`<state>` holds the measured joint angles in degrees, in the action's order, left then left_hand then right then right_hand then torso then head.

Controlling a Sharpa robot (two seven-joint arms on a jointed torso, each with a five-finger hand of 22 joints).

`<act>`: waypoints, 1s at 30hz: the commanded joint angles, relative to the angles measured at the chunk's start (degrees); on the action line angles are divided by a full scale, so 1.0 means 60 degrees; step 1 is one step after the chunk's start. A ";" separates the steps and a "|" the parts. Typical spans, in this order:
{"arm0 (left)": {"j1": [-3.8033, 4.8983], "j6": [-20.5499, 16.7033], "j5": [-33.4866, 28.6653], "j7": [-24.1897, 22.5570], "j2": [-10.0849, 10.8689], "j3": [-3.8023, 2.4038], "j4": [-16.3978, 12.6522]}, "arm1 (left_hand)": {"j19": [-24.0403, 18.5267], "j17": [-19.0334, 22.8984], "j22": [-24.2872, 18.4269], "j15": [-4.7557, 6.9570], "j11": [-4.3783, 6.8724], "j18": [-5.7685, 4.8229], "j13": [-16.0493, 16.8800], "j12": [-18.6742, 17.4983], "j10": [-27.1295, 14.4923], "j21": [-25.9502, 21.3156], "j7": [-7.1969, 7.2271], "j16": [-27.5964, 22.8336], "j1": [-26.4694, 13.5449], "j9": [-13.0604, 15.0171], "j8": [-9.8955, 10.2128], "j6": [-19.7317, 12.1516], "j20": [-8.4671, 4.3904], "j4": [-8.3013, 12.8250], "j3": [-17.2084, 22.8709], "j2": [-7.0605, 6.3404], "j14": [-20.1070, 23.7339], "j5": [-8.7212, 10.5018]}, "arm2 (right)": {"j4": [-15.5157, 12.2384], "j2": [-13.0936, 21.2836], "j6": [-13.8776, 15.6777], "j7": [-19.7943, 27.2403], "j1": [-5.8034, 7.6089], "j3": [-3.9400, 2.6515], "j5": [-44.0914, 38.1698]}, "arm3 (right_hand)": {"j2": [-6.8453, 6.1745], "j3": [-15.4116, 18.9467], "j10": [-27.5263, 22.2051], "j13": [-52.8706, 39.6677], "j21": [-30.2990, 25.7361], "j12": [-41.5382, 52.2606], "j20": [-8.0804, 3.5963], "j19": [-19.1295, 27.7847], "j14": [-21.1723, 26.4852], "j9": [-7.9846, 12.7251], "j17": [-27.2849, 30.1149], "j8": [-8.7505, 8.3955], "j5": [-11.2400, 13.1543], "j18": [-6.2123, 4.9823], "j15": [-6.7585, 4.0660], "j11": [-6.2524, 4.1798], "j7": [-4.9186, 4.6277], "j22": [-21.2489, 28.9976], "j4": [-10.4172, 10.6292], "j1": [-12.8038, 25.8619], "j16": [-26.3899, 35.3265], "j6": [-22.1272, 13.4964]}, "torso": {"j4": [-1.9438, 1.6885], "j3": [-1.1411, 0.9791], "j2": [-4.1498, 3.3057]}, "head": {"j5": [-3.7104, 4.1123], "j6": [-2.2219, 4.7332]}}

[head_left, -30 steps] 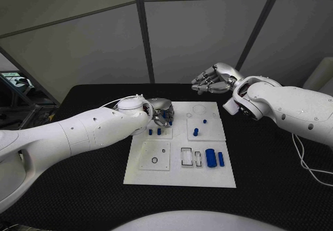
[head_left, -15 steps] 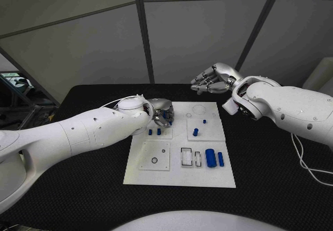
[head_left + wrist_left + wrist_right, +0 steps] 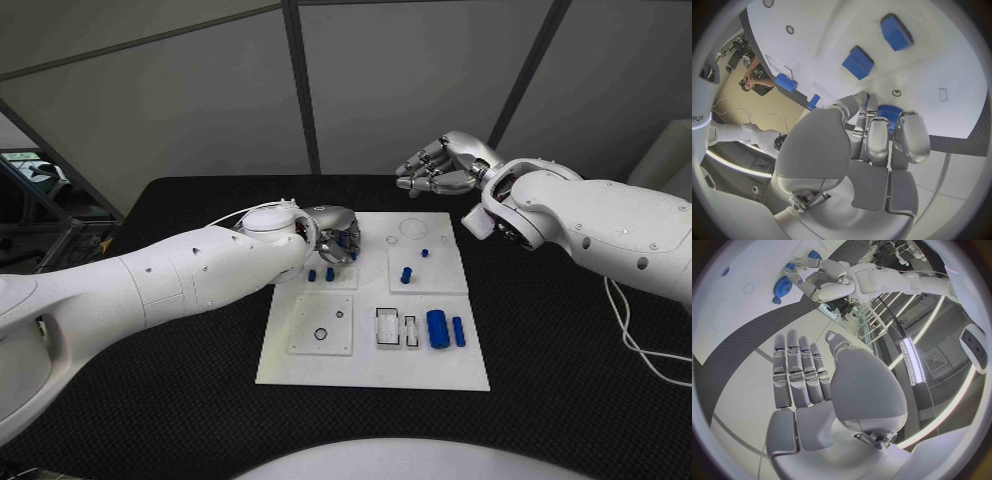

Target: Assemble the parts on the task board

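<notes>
From the head view, the white board (image 3: 378,320) lies in the middle of the black desk (image 3: 173,400). The left hand (image 3: 335,238) is down at the board's upper left corner, about eleven o'clock from its centre, with its fingers curled in over something I can't make out from here. Two small blue pegs (image 3: 322,273) stand just below that hand, two more blue pegs (image 3: 414,266) sit toward one o'clock, and a fat blue cylinder (image 3: 437,328) lies beside a thinner blue pin (image 3: 459,331) toward four o'clock. The right hand (image 3: 444,165) hovers off the board's far edge, well above the desk, holding nothing, fingers loosely bent.

In the left wrist view, the left hand (image 3: 873,145) has its fingertips closed on a small blue piece; behind the fingers is a blue toothed wheel (image 3: 888,114), a small gear by the look of it, pressed close to the board. Two blue blocks (image 3: 876,47) stand farther off on the white surface.

In the right wrist view, the right hand (image 3: 817,385) has its fingers straight and side by side, empty. The left hand and the blue gear (image 3: 784,287) show in the distance.

I'd judge the gear light, stiff and rather slick plastic; gripping the small blue piece from opposite sides should keep it from twisting while it seats.
</notes>
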<state>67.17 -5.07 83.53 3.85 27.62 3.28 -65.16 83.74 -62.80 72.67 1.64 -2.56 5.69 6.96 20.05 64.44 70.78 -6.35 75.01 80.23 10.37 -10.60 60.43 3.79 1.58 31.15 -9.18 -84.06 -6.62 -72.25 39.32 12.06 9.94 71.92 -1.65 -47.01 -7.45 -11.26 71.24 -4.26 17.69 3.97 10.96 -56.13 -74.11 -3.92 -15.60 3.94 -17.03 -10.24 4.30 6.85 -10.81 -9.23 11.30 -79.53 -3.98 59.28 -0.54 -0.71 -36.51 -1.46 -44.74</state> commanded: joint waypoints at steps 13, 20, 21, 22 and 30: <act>-0.0004 -0.0666 -0.0408 -0.0026 0.0848 -0.0547 -0.0964 | 0.0050 0.0029 0.0028 0.0035 -0.0035 -0.0199 -0.0005 -0.0167 0.0079 0.0047 -0.0062 0.0055 -0.0091 -0.0031 0.0048 0.0068 -0.0025 0.0076 0.0060 0.0041 -0.0121 0.0012 | 0.0042 0.0039 -0.0067 0.0035 0.0016 -0.0004 0.0003 | 0.0061 0.0029 -0.0060 0.0012 -0.0049 0.0042 0.0041 -0.0010 0.0047 -0.0006 0.0013 0.0013 -0.0054 -0.0041 0.0001 0.0008 -0.0005 0.0009 -0.0029 0.0060 0.0028 -0.0058 | -0.0010 0.0004 0.0001 | -0.0026 0.0077; -0.0012 -0.0462 -0.0731 0.0197 0.1376 -0.0746 -0.1321 | 0.0051 0.0038 0.0030 0.0027 -0.0041 -0.0199 0.0000 -0.0187 0.0115 0.0045 -0.0065 0.0058 -0.0138 -0.0036 0.0059 0.0096 -0.0019 0.0083 0.0051 0.0019 -0.0120 0.0017 | 0.0064 0.0057 -0.0072 0.0025 0.0015 -0.0003 0.0003 | 0.0061 0.0029 -0.0060 0.0012 -0.0049 0.0042 0.0041 -0.0010 0.0047 -0.0006 0.0013 0.0013 -0.0054 -0.0041 0.0001 0.0008 -0.0005 0.0009 -0.0029 0.0060 0.0028 -0.0058 | -0.0018 -0.0002 0.0000 | -0.0044 0.0070; -0.0018 -0.0441 -0.0765 0.0221 0.1436 -0.0754 -0.1331 | 0.0052 0.0040 0.0032 0.0026 -0.0041 -0.0200 0.0001 -0.0190 0.0118 0.0046 -0.0065 0.0058 -0.0143 -0.0036 0.0061 0.0099 -0.0018 0.0083 0.0049 0.0017 -0.0120 0.0018 | 0.0066 0.0057 -0.0073 0.0024 0.0014 -0.0003 0.0003 | 0.0061 0.0029 -0.0060 0.0012 -0.0049 0.0042 0.0041 -0.0010 0.0047 -0.0006 0.0013 0.0013 -0.0054 -0.0041 0.0001 0.0008 -0.0005 0.0009 -0.0029 0.0060 0.0028 -0.0058 | -0.0018 0.0000 -0.0001 | -0.0047 0.0073; -0.0026 -0.0419 -0.0792 0.0242 0.1494 -0.0760 -0.1339 | 0.0052 0.0040 0.0032 0.0026 -0.0041 -0.0200 0.0001 -0.0190 0.0118 0.0046 -0.0065 0.0058 -0.0143 -0.0036 0.0061 0.0099 -0.0018 0.0083 0.0049 0.0017 -0.0120 0.0018 | 0.0068 0.0057 -0.0075 0.0024 0.0014 -0.0002 0.0003 | 0.0061 0.0029 -0.0060 0.0012 -0.0049 0.0042 0.0041 -0.0010 0.0047 -0.0006 0.0013 0.0013 -0.0054 -0.0041 0.0001 0.0008 -0.0005 0.0009 -0.0029 0.0060 0.0028 -0.0058 | -0.0014 0.0000 -0.0001 | -0.0048 0.0075; -0.0102 -0.0204 -0.0882 0.0349 0.1680 -0.0778 -0.1291 | 0.0054 0.0044 0.0037 0.0026 -0.0035 -0.0200 0.0010 -0.0202 0.0161 0.0048 -0.0059 0.0064 -0.0174 -0.0037 0.0064 0.0137 -0.0015 0.0092 0.0045 0.0013 -0.0120 0.0019 | 0.0084 0.0047 -0.0086 0.0024 0.0002 -0.0002 0.0003 | 0.0061 0.0029 -0.0060 0.0012 -0.0049 0.0042 0.0041 -0.0010 0.0047 -0.0006 0.0013 0.0013 -0.0054 -0.0041 0.0001 0.0008 -0.0005 0.0009 -0.0029 0.0060 0.0028 -0.0058 | 0.0014 -0.0002 -0.0005 | -0.0099 0.0078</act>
<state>66.55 -7.37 79.31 5.15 37.71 -1.33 -72.90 83.73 -62.61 72.83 1.64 -2.74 5.28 6.95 19.24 65.06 70.78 -6.75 75.01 79.77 10.09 -10.42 60.82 3.79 1.76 31.31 -9.19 -84.05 -6.62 -71.73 39.63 11.93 9.89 71.85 -1.64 -47.02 -7.45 -11.26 71.24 -4.27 17.69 3.97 10.96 -56.13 -74.11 -3.92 -15.61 3.94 -17.03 -10.24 4.30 6.85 -10.81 -9.24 11.30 -79.53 -3.98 59.28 -0.62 -0.70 -36.50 -1.96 -44.26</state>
